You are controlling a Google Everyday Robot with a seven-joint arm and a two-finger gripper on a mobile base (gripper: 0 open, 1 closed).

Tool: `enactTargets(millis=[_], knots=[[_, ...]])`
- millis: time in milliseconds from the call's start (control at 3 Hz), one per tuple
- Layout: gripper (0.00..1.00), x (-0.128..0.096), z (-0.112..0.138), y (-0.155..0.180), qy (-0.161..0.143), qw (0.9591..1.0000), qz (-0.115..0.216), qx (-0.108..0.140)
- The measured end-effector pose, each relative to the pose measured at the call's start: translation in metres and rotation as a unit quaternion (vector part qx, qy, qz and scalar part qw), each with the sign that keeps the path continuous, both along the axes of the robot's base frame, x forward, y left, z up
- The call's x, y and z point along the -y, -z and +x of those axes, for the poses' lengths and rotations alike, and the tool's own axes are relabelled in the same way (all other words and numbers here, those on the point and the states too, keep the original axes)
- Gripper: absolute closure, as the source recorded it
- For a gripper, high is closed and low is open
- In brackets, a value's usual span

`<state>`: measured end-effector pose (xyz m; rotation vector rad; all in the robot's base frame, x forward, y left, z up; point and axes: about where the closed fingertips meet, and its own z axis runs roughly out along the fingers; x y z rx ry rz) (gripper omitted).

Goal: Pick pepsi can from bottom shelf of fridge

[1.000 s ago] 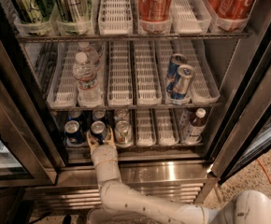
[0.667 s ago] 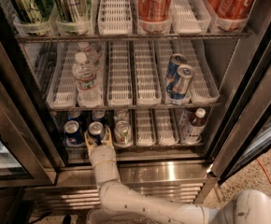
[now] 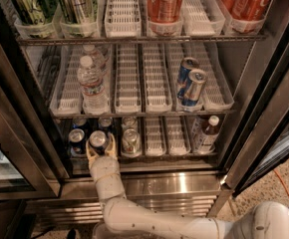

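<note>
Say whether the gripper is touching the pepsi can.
Yes: the camera view shows the gripper at the pepsi can, with its fingers touching it.

the fridge (image 3: 184,183) stands open, its racks seen from above and in front. the gripper (image 3: 100,148) is at the front edge of the bottom shelf (image 3: 154,136), toward 7 o'clock of the view, on the end of the white arm (image 3: 115,203) that comes up from 6 o'clock. its fingers (image 3: 90,154) press either side of the pepsi can (image 3: 98,139). a dark can (image 3: 76,138) stands just beside it at 9 o'clock, and a pale can (image 3: 130,141) at 3 o'clock. a small bottle (image 3: 206,133) stands in a right-hand lane. one rack up are water bottles (image 3: 91,83) at 10 o'clock and slim blue-and-silver cans (image 3: 190,83) at 2 o'clock.
</note>
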<state>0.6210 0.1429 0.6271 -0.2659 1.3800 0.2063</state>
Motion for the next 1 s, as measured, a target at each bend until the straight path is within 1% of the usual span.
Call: enactTargets(millis=[333, 667, 1000], knots=[[1.0, 0.002, -0.011, -0.006, -0.001, 1.0, 0.0, -0.005], [1.0, -0.004, -0.024, -0.015, -0.015, 0.9999, -0.005, -0.006], [1.0, -0.008, -0.038, -0.016, -0.034, 0.9988, -0.022, -0.03]])
